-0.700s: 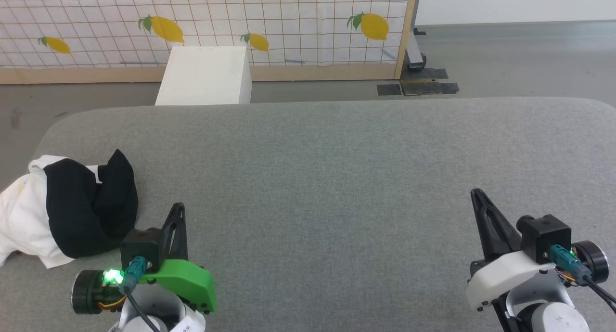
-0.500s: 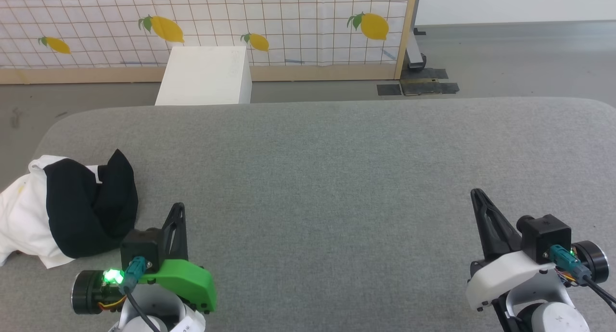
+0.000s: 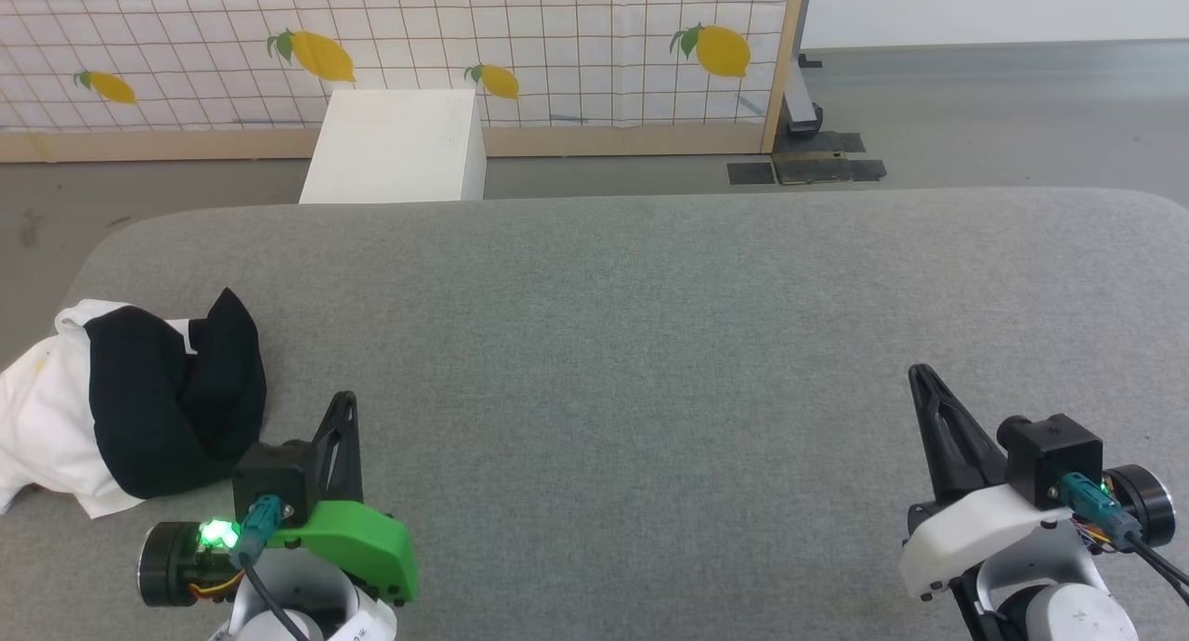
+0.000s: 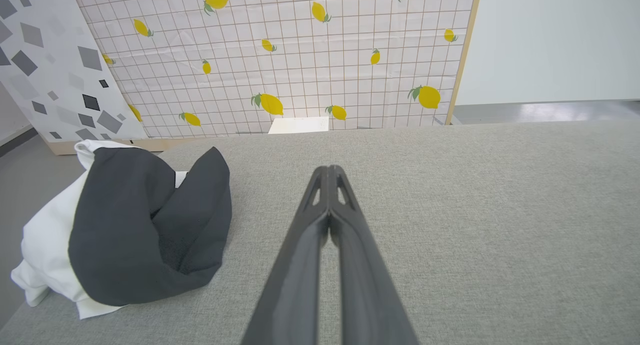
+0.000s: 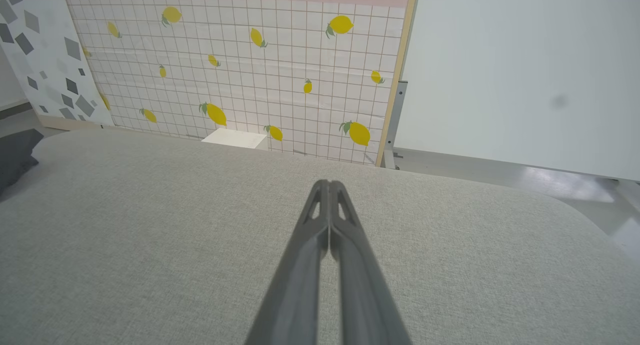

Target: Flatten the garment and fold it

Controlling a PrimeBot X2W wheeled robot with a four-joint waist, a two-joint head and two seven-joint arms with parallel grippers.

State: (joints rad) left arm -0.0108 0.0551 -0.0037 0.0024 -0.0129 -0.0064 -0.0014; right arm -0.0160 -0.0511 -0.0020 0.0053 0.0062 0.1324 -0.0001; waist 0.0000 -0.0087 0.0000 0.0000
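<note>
Garment lies in a crumpled heap at the left edge of the grey padded table, with black sleeve fabric bunched over the white body and nothing touching it. Left gripper sits low just right of the heap, clear of it, jaws pressed together and empty; right gripper is well apart at the lower right over bare table, jaws also pressed together and empty. White box stands on the floor behind the table, against a lemon-print panel.
</note>
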